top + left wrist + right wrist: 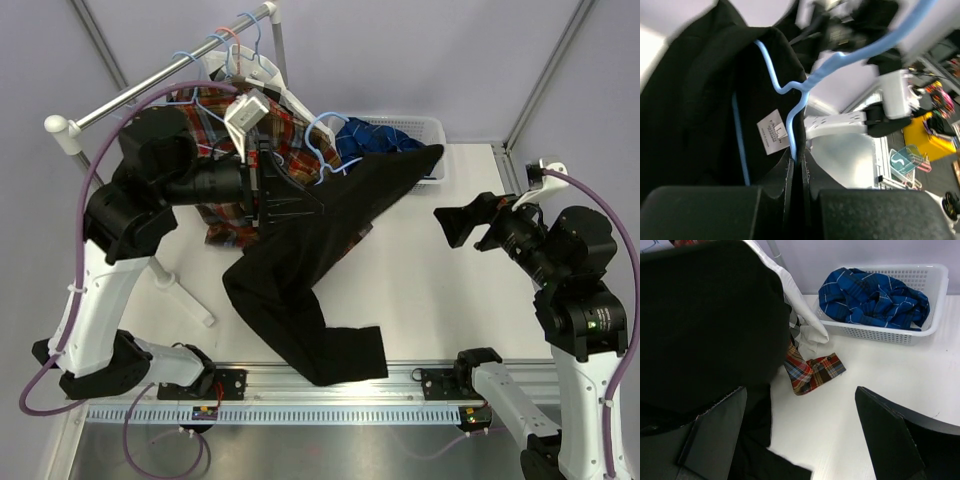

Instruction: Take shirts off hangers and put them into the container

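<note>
Left gripper [797, 165]: clenched on the black shirt's [300, 270] collar, with the light blue hanger [837, 61] wire pinched between the jaws.
Black shirt: draped from that grip down onto the table [470, 320], one corner in the air, clear of the container.
Container: at the table's far edge, with the blue plaid shirt [870, 295] inside.
Right gripper [462, 225]: spread wide, empty, above the table's right side.
Red-orange plaid shirt [225, 215]: hanging below the rail [150, 90], with its cuff on the table.
</note>
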You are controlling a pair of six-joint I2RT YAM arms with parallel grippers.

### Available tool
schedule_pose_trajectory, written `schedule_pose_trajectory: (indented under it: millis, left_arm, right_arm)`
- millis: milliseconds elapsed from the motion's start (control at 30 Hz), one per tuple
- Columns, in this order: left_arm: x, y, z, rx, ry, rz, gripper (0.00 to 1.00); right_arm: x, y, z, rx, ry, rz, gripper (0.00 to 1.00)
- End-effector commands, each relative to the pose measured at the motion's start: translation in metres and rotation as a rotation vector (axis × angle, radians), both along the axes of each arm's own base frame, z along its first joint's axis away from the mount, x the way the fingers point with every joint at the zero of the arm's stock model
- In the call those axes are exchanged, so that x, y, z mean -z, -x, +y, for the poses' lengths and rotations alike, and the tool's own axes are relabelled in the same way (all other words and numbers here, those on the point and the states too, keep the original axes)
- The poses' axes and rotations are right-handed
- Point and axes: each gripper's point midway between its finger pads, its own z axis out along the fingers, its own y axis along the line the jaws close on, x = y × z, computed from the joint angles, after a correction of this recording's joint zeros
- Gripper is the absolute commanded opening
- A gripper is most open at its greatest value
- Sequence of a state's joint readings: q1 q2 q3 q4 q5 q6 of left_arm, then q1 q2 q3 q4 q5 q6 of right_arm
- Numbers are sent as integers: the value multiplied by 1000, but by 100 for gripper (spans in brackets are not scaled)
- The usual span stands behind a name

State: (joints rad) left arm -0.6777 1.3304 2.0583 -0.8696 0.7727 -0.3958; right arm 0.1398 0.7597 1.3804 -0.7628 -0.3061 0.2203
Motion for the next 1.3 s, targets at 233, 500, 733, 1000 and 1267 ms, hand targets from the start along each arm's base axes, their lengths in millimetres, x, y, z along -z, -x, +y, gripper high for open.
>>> schedule_pose_trajectory:
  millis: [233, 500, 733, 1000, 1267]
  left_arm:
    - [10, -1, -9, 64, 4, -124, 0]
    - [118, -77, -69, -97, -281, -106, 0]
    - [138, -96, -122, -97, -340, -133, 0]
    - [127, -81, -151, -51, -311, -170, 0]
    - [128, -66, -164, -14, -306, -170, 0]
  right_arm:
    - [-25, 9, 1, -25, 16, -100, 99]
    - [-23, 16, 9, -104, 78, -144, 99]
    - [-11, 13, 24, -193, 62, -138, 99]
    - [-6, -3, 31, -210, 21, -126, 86]
    - [-7, -25, 38, -216, -19, -132, 71]
